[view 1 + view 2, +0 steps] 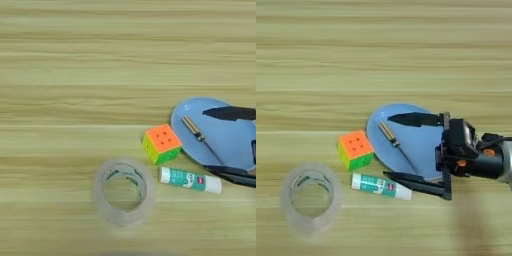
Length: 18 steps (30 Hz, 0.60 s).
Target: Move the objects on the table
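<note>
On the table — one cube, one glue stick — gripper spread wide.

Left eye view: gripper cut off at right edge; blue plate rim also clipped there.

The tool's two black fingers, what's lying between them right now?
In the right eye view, the tool is open; a small screwdriver lies on the blue plate between its fingers. The glue stick lies just outside.
</note>
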{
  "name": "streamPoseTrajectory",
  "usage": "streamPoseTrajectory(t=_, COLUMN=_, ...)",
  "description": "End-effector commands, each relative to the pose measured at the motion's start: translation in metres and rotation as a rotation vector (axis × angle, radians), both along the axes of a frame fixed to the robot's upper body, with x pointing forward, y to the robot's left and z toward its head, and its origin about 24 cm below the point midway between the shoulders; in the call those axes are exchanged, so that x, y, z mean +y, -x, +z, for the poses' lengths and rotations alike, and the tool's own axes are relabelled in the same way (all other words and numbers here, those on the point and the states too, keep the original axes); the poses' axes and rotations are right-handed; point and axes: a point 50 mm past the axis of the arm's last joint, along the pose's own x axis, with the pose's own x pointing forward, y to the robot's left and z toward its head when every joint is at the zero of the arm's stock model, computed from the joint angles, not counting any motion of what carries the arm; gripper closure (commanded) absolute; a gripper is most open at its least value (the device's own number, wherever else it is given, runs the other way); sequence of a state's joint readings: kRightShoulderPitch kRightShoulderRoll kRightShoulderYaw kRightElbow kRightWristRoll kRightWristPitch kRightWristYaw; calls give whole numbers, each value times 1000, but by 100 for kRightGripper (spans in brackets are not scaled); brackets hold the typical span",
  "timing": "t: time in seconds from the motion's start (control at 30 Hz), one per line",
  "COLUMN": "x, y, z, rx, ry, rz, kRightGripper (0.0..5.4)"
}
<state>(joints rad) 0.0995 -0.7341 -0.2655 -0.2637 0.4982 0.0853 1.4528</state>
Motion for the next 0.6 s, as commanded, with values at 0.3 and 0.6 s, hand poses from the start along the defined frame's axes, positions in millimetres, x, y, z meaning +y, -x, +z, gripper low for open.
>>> streamPoseTrajectory(t=0.3, x=2, y=-1, z=-8, rx=-42, ry=238, rz=35, kRightGripper=3)
streamPoseTrajectory(t=0.6, x=2, y=3, z=-26, rx=-24, ry=365, rz=69, kRightGripper=3)
